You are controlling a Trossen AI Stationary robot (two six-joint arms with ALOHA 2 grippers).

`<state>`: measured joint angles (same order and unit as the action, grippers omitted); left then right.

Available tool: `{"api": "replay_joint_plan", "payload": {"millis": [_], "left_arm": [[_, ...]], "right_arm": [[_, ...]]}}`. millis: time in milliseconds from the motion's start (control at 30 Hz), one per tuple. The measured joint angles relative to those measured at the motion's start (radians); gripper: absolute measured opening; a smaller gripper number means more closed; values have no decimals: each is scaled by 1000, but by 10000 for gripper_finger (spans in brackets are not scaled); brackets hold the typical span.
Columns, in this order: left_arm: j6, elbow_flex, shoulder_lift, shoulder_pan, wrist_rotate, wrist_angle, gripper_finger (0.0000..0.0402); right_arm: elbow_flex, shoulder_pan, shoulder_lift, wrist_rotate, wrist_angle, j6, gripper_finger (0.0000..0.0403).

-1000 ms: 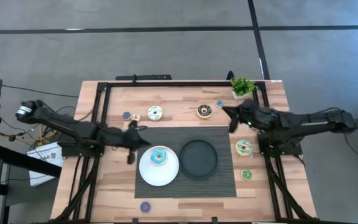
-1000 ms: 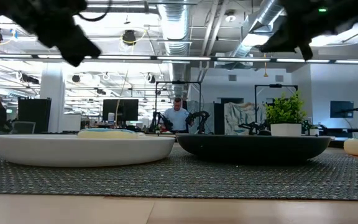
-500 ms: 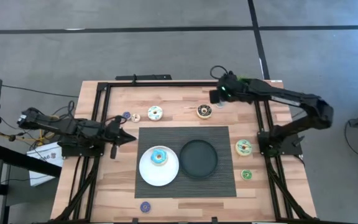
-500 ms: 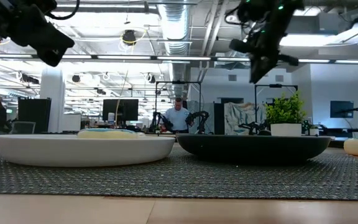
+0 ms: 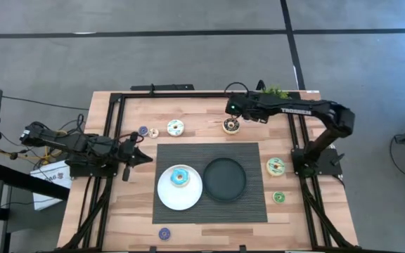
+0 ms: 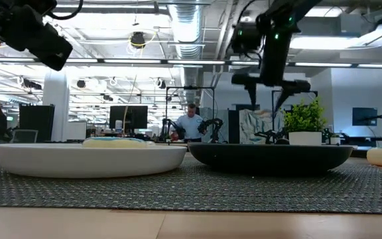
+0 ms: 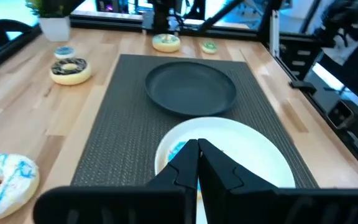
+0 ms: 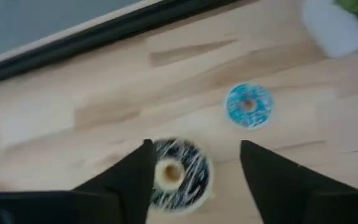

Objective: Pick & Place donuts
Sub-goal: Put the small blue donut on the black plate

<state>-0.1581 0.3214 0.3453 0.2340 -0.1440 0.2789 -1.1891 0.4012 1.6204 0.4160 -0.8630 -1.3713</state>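
The chocolate-brown donut (image 5: 231,126) (image 8: 176,173) lies flat on the wood near the far edge. My right gripper (image 5: 233,111) (image 8: 194,146) hangs open above it, fingers slanting down, touching nothing. A blue donut (image 5: 180,177) (image 7: 178,149) lies on the white plate (image 5: 167,194). The white donut (image 5: 175,128), the pale green donut (image 5: 275,166) and small donuts (image 5: 278,197) (image 5: 143,131) (image 8: 248,106) (image 5: 164,233) lie on the table. My left gripper (image 5: 136,156) (image 7: 197,148) is shut and empty, left of the white plate.
A black plate (image 5: 224,179) sits beside the white one on a dark mat (image 5: 252,211). A small potted plant (image 6: 305,126) stands at the far right corner, close to the right arm. A black frame (image 5: 118,112) runs along the table's edges.
My right gripper has swung from the table's right side toward the far edge and then left to above the chocolate-brown donut; it has tipped downward, rolled and opened. My left gripper, still shut, has drawn back from the white plate toward the table's left edge.
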Motion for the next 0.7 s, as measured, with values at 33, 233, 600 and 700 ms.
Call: {"api": "replay_joint_plan", "payload": {"millis": [33,233,600,700], "left_arm": [[7,0,-1,0,10,2,0],[51,0,-1,0,41,4,0],[68,0,-1,0,78,45,0],[65,0,-1,0,79,56,0]], "right_arm": [[1,3,15,15,-17,-32,253],[1,26,109,30,-45,-182,293],[1,65,253,15,-30,-310,295],[1,82,283,8,-23,-303,295]]}}
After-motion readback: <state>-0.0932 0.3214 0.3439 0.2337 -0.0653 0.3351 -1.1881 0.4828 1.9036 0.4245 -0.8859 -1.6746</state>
